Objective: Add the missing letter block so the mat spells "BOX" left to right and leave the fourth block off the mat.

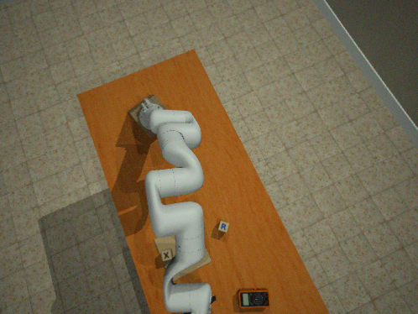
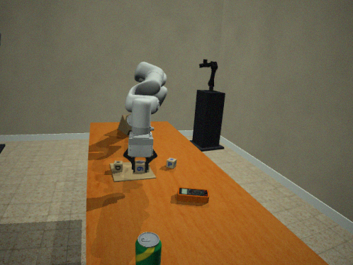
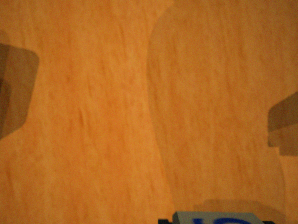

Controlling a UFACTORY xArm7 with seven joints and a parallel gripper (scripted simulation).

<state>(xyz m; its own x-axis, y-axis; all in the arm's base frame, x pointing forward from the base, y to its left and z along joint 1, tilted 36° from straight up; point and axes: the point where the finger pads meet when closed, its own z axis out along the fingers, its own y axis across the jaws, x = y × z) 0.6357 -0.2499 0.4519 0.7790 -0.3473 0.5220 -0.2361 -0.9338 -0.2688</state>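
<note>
The table point(image 1: 252, 176) is orange wood grain, the mat point(image 2: 122, 176) pale tan, the arm point(image 1: 176, 185) white. The blocks are light wood: the R block point(image 1: 223, 227) has a blue letter, the X block point(image 1: 167, 254) a black one. The soda can point(image 2: 148, 249) is green with yellow swirls.

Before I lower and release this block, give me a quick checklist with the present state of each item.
1. Grip: gripper shut on the carried block: ok.
2. Carried block over the mat: not yet.
3. X block on the mat, letter on top: ok.
4. R block off the mat, on the table: ok.
5. Carried block's top letter and its orientation: cannot tell; the arm hides it from above.
6. Third row block on the mat: cannot tell; hidden.
</note>
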